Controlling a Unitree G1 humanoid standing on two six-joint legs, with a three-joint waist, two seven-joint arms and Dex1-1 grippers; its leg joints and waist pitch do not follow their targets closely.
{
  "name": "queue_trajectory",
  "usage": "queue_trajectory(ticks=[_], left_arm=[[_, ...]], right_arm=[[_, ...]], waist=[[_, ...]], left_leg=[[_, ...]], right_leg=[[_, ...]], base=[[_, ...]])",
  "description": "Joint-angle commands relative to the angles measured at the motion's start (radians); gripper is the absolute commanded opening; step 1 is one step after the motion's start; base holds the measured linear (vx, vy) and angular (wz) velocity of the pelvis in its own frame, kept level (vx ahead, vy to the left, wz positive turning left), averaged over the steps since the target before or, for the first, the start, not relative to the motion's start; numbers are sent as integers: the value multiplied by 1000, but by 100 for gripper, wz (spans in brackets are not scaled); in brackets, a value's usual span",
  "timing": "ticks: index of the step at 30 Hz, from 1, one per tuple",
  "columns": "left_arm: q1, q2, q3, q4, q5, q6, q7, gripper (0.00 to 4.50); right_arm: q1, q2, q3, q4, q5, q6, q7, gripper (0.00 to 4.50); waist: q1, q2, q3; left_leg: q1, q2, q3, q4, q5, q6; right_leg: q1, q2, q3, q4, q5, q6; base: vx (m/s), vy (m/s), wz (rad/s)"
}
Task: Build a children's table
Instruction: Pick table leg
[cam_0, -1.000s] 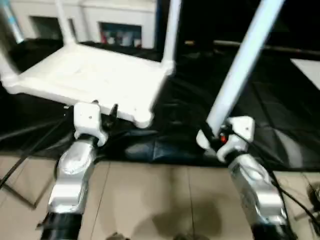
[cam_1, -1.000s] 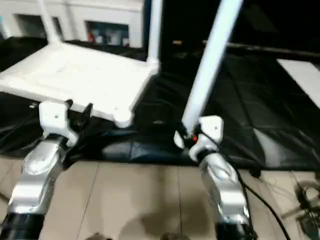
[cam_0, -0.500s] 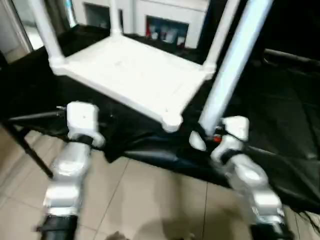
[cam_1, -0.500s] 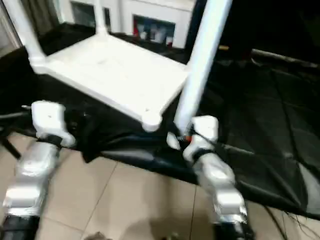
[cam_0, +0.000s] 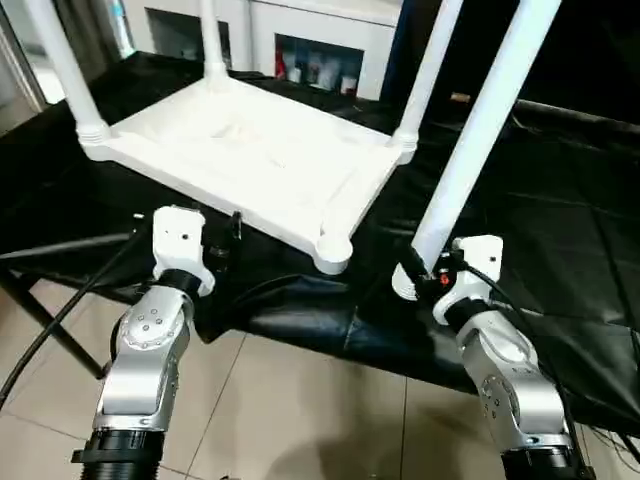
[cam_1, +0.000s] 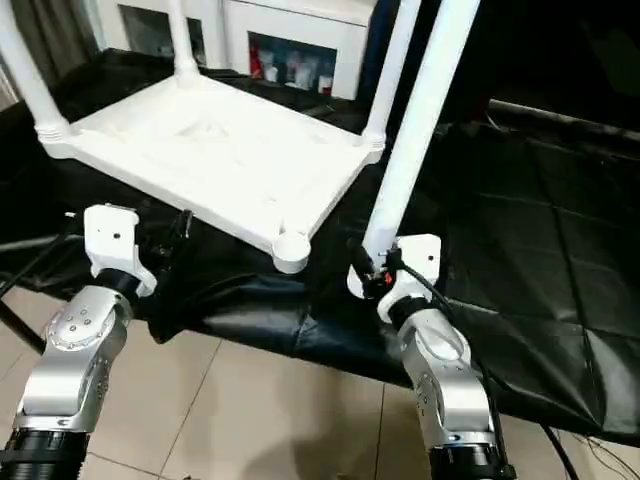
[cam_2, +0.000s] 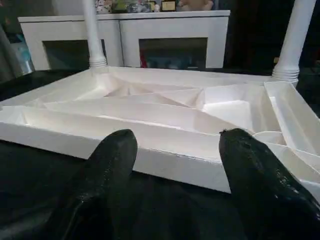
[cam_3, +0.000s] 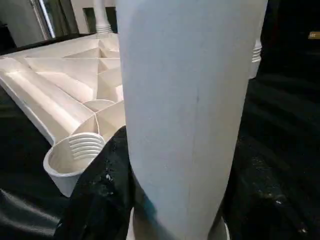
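Both silver forearms reach forward, left gripper jaws apart and empty; right gripper jaws clamped

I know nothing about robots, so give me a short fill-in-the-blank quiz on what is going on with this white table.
1. The tabletop lies upside down on a ____ cloth.
2. ____ legs already stand in its corner sockets.
3. The right tool holds the last ____ upright.
4. The near corner socket is still ____.

Missing words: black; three; leg; empty
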Motion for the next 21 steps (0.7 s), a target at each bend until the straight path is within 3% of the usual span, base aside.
queue_trajectory(ticks=[1, 2, 5, 6, 7, 8, 9, 10, 11, 12, 13, 14, 15, 16, 17, 18, 19, 20, 21], left_arm=[[-16, -1, -7, 1, -10, 10, -8, 304], [-16, -1, -6, 2, -10, 10, -8, 304], [-19, -2, -2, 4, -12, 11, -8, 304], [-21, -4, 0, 5, -12, 11, -9, 304], [-21, -5, 0, 5, -12, 11, -9, 304], [-21, -6, 0, 5, -12, 11, -9, 304], [-22, -6, 0, 6, -12, 11, -8, 304], [-22, -6, 0, 6, -12, 11, -8, 304], [-22, -5, -1, 7, -14, 11, -8, 304], [-22, -5, -2, 7, -16, 11, -7, 304], [-22, -5, -2, 7, -16, 11, -7, 304], [-22, -4, -2, 7, -17, 11, -7, 304], [-21, -3, -2, 7, -17, 11, -7, 304], [-21, -3, -1, 7, -18, 11, -7, 304], [-21, -3, 0, 7, -18, 11, -7, 304], [-22, -3, 0, 8, -18, 11, -7, 304], [-21, -3, 1, 8, -18, 11, -7, 304], [-22, -4, 2, 8, -17, 10, -8, 304], [-22, -4, 3, 8, -16, 10, -9, 304]], right_arm=[[-6, -1, -16, -15, 0, -3, -8, 191], [-6, -1, -15, -15, 0, -3, -8, 191], [-3, -1, -10, -19, 1, 2, -8, 191], [-2, 0, -8, -21, 7, 11, -7, 191], [-2, 0, -7, -21, 7, 12, -7, 191], [-2, -1, -7, -22, 7, 15, -7, 191], [-2, -2, -6, -22, 5, 13, -7, 191], [-2, -2, -6, -22, 5, 13, -7, 191], [-3, -3, -6, -21, 2, 9, -6, 191], [-3, -4, -5, -19, -2, 4, -4, 191], [-3, -4, -5, -19, -2, 4, -4, 191], [-3, -4, -4, -18, -4, 4, -5, 191], [-2, -4, -4, -18, -5, 5, -5, 191], [-2, -4, -4, -17, -5, 5, -5, 191], [-2, -3, -2, -17, -5, 6, -5, 191], [-2, -3, -1, -18, -5, 6, -3, 191], [-3, -2, 0, -19, -5, 6, -3, 191], [-3, -2, 1, -20, -5, 7, -3, 191], [-3, -2, 2, -20, -5, 7, -3, 191]], waist=[[4, 18, -59], [3, 18, -59], [-5, 24, -50], [-25, 32, -28], [-23, 36, -24], [-25, 22, -13], [-18, 18, -13], [-12, 11, -22], [37, -26, -39], [78, -3, -54], [89, 12, -61], [84, 21, -57], [57, 42, -53], [44, 66, -58], [-18, 97, -42], [-8, 86, -59], [-15, 80, -57], [-14, 75, -54], [-20, 54, -54]], left_leg=[[-7, 37, -1, -80, -35, 175], [-6, 38, -2, -82, -29, 172], [14, 49, -7, -93, -58, 176], [127, 104, 18, -120, -243, 31], [155, 122, 25, -130, -334, -13], [176, 135, 47, -147, -424, -55], [174, 97, 86, -129, -438, -68], [151, 56, 102, -105, -401, -70], [4, -13, 59, -12, -232, 3], [-40, 17, -8, 81, -90, 48], [-120, 37, -56, 122, -1, 15], [-139, 54, -75, 116, 34, -5], [-124, 57, -70, 0, 153, -18], [-78, 51, -62, -61, 212, 2], [17, 136, -154, -121, 8, 106], [77, 174, -190, -101, -83, 239], [71, 162, -167, -99, -111, 306], [70, 153, -159, -101, -98, 341], [74, 141, -143, -103, -61, 399]], right_leg=[[94, -49, 36, -64, -145, -349], [95, -46, 34, -63, -145, -344], [80, -41, 20, -61, -166, -333], [-9, -5, 19, -43, -241, -311], [-34, -3, 5, -31, -245, -290], [-52, -12, -5, -13, -214, -258], [-42, -17, 16, -35, -242, -262], [-4, -14, 52, -53, -257, -275], [162, -89, 153, -86, -282, -276], [200, -192, 235, -127, -243, -396], [223, -198, 226, -109, -52, -465], [205, -184, 203, -95, 32, -470], [159, -55, 86, -44, 99, -388], [123, 8, 24, -33, 52, -301], [0, 51, -23, 83, -156, -134], [-42, 15, -16, 119, -184, -47], [-61, 5, -21, 131, -117, 3], [-69, 2, -22, 129, -91, 21], [-80, -13, -12, 109, -33, 34]], base=[[0, 0, 0], [0, 0, 0], [0, 0, 0], [90, -1, -20], [90, -1, -20], [102, -14, -42], [78, -9, -52], [78, -9, -52], [147, 3, -53], [148, 58, -24], [148, 58, -24], [96, 81, -8], [0, 0, 0], [0, 0, 0], [0, 0, 0], [102, 1, 5], [102, 1, 5], [134, 6, 15], [107, -23, 2]])
